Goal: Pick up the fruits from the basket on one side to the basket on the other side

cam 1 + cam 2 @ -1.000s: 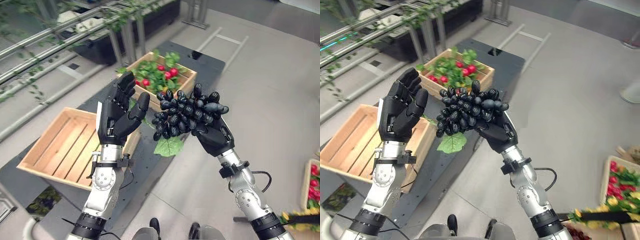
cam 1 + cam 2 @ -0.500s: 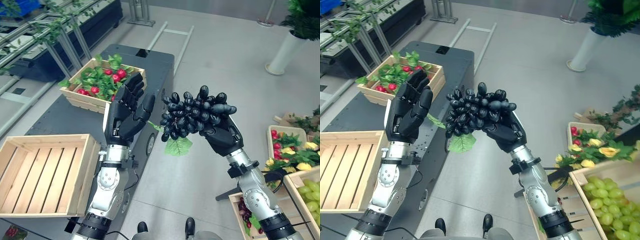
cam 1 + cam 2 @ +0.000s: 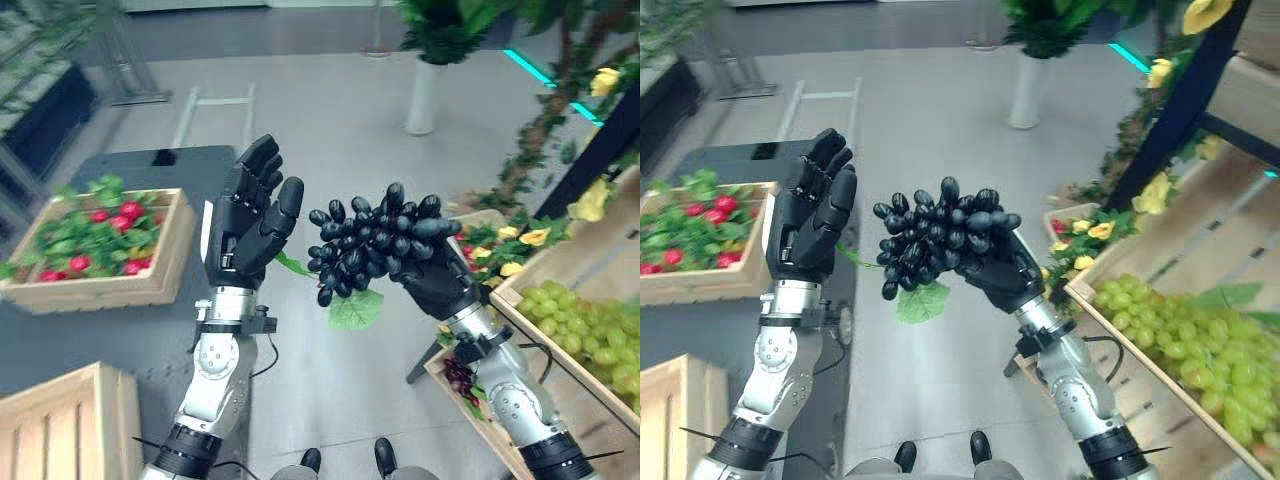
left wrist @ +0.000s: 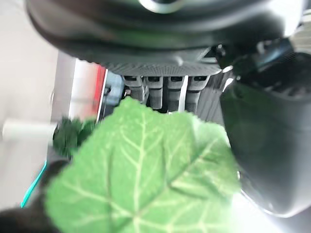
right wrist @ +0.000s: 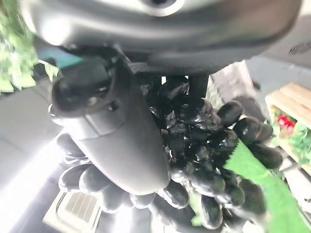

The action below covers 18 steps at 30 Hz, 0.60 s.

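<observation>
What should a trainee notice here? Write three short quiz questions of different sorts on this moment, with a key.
1. True or false: the robot's right hand is shut on the bunch of black grapes with a green leaf.
2. Multiple choice: the robot's left hand is (A) curled round a red fruit, (B) raised beside the bunch with straight fingers, holding nothing, (C) resting in a crate.
3. Fill in: the slanted wooden bin on the robot's right holds bunches of ____ grapes.

Key: 1 true; 2 B; 3 green.
</observation>
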{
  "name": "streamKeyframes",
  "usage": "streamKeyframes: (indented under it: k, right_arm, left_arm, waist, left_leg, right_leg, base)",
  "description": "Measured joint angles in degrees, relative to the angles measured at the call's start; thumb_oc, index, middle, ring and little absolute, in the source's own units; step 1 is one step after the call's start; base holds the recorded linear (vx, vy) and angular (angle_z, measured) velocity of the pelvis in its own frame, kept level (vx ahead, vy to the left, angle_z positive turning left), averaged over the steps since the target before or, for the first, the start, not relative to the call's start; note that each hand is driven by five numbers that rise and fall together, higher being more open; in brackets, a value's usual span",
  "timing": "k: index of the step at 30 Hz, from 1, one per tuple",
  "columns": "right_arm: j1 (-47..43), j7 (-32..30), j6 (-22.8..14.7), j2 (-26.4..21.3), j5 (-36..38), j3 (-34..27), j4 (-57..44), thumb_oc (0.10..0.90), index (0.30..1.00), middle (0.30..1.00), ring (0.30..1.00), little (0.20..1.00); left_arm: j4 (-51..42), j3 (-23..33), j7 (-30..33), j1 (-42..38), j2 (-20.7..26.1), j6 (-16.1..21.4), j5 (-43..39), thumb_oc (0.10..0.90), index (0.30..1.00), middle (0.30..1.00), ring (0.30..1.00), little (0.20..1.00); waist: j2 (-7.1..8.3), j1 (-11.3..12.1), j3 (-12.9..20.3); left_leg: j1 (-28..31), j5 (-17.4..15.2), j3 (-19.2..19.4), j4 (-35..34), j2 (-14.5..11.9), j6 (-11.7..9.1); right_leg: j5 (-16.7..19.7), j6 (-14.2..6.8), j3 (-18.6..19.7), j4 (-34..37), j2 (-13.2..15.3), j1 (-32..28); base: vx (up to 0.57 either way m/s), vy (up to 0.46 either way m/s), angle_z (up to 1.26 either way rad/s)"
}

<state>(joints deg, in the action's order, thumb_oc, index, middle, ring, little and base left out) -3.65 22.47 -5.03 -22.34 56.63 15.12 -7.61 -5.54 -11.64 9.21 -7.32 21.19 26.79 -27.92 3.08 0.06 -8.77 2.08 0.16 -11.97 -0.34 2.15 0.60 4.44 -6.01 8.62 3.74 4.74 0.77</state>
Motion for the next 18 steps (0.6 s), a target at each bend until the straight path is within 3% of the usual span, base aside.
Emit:
streamKeyframes:
  k: [2,8,12,15,18]
  right_arm:
    - [-0.06,0.01,0.11,0.08,0.06,-0.03,0.05,0.4,0.3,0.3,0.3,0.3]
    - [-0.53,0.01,1.02,2.7,0.12,0.0,0.07,0.4,0.3,0.3,0.3,0.3]
    - [-0.56,0.01,1.36,3.16,0.14,0.8,0.08,0.4,0.3,0.3,0.3,0.3]
    - [-0.66,0.81,3.73,2.5,0.76,1.2,1.12,0.4,0.3,0.3,0.3,0.3]
    - [-0.64,1.66,5.17,0.2,3.09,1.32,2.79,0.4,0.3,0.3,0.3,0.3]
  left_arm:
    - [-0.02,-1.32,-0.34,-0.69,-0.05,-0.01,0.01,0.8,0.9,0.9,0.9,0.9]
    - [-0.01,-1.09,-1.77,-0.53,0.26,0.0,-1.87,0.8,0.9,0.9,0.9,0.9]
    - [0.01,-1.41,-1.89,-0.5,0.24,-0.01,-2.13,0.8,0.9,0.9,0.9,0.9]
    - [0.34,-1.36,-1.93,-0.44,0.3,-0.04,-2.07,0.8,0.9,0.9,0.9,0.9]
    - [0.37,-1.34,-2.47,-0.42,0.75,-0.04,-2.11,0.8,0.9,0.9,0.9,0.9]
  waist:
    - [-0.14,-0.99,-0.04]
    - [-0.41,0.83,-0.16]
    - [-0.5,0.86,-0.22]
    - [-0.42,1.19,-0.23]
    - [-0.27,0.75,-0.22]
  left_leg:
    - [0.44,1.05,0.16,-0.95,1.34,0.72]
    - [1.79,1.29,4.17,-2.77,2.17,1.48]
    - [2.33,1.14,7.81,-3.22,2.59,2.07]
    - [3.76,0.76,12.89,-3.74,3.05,3.12]
    - [4.21,0.12,16.38,-3.17,3.06,3.71]
  right_leg:
    - [0.98,-2.03,-0.42,1.13,1.72,-0.15]
    - [1.22,-2.95,0.21,0.82,2.4,0.98]
    - [1.86,-3.58,0.2,-0.05,2.83,3.0]
    - [3.28,-2.89,-5.18,-1.01,4.5,4.98]
    - [2.96,-3.03,-8.08,-2.07,5.55,6.06]
  base:
    - [-0.12,0.454,0.04]
    - [-0.11,0.318,-0.26]
    - [-0.11,0.162,-0.59]
    - [-0.15,0.074,-0.87]
    - [-0.15,0.051,-0.6]
